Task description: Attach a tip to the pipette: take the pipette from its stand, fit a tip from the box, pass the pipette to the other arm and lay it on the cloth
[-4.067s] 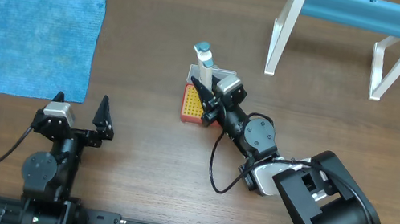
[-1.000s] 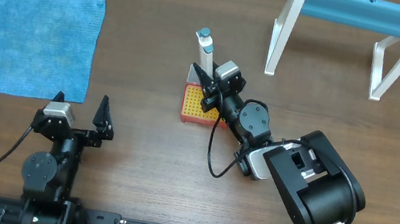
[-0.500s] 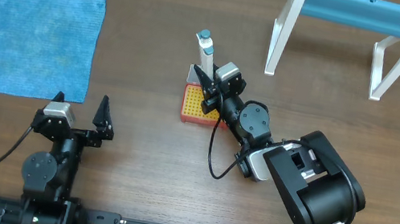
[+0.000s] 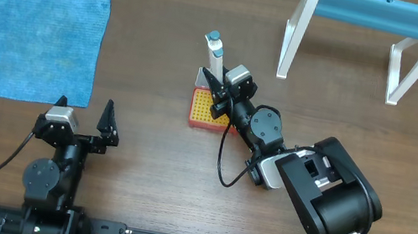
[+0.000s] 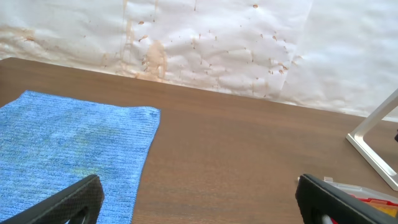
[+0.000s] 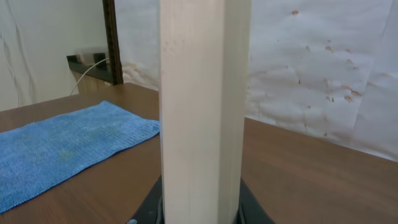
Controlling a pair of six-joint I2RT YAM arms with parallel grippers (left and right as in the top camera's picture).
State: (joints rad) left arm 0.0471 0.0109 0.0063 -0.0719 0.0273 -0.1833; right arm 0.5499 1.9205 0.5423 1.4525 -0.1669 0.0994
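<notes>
Right gripper (image 4: pixel 217 83) sits higher than four seconds back, and it's still moving slowly. It's pinching the pipette (image 4: pixel 214 50) upright over the tip box (image 4: pixel 203 109). Left gripper (image 4: pixel 85 103) waits by the cloth (image 4: pixel 38 42), fingers spread. Handover's probably next.

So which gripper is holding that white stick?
The right gripper, clamped on the pipette by the tip box; the left gripper sits open and empty.

R gripper (image 4: pixel 214 78) clamps pipette (image 4: pixel 214 48) by tip box (image 4: pixel 201 110); cloth (image 4: pixel 38 42) far left.
</notes>
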